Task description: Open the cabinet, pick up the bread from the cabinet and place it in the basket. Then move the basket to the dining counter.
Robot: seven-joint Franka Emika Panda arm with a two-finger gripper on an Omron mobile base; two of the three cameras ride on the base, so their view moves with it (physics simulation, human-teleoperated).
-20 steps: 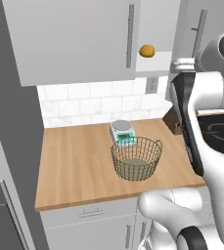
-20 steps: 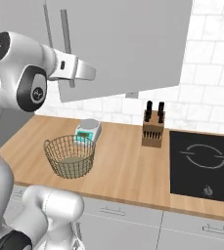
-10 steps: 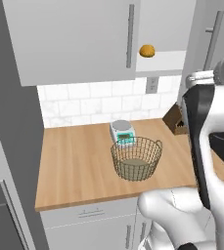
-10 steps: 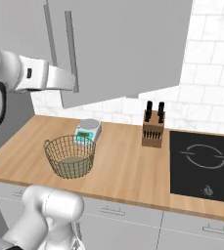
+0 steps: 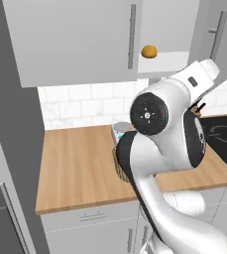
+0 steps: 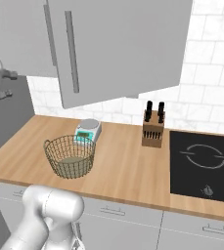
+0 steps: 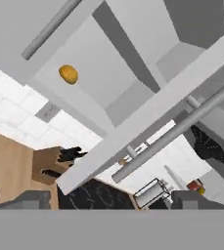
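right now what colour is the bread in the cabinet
Golden-orange. The bread sits on the white shelf; the hand view shows it best.

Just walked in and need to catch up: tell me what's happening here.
The robot arm has the cabinet open and holds nothing; its fingers are spread apart, just off the door's bar handle. The bread sits on the white shelf inside. The basket stands empty on the wood worktop, beside a small scale. Nothing has been picked up.
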